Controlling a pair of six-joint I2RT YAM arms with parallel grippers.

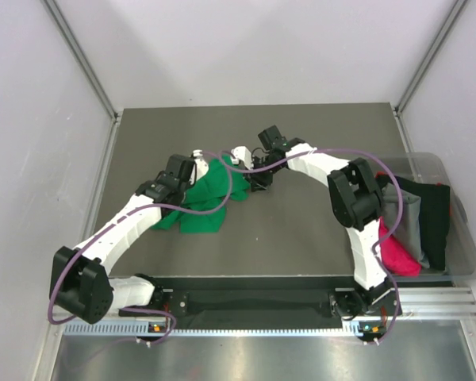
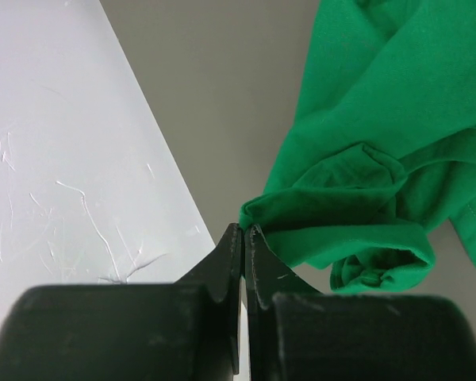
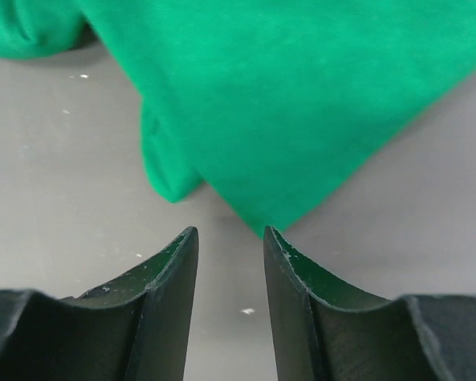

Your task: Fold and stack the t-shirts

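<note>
In the top view, the left arm starts at its base in the lower left of the frame and stretches up and to the right, well above the dark grey table (image 1: 301, 230). Its wrist ends left of the centre. The left gripper (image 2: 243, 230) is closed, its two black fingers pressed together. In the left wrist view, a folded edge of the bright green t-shirt (image 1: 210, 194) touches the fingertips. I cannot tell if any cloth is pinched between them.

The green shirt lies crumpled on the table, a little left of the centre of the top view and between the two grippers.

The right arm rises from its base in the lower right, bends at a raised elbow in the right half of the frame, then reaches left toward the centre. The right gripper (image 3: 230, 232) has its jaws apart with nothing between them. It points down at the table, and a corner of the green shirt lies just beyond its tips.

At the right edge, a clear plastic bin (image 1: 470, 254) holds a grey shirt (image 1: 408, 218), a black shirt (image 1: 432, 210) and a magenta-pink shirt (image 1: 397, 252).
</note>
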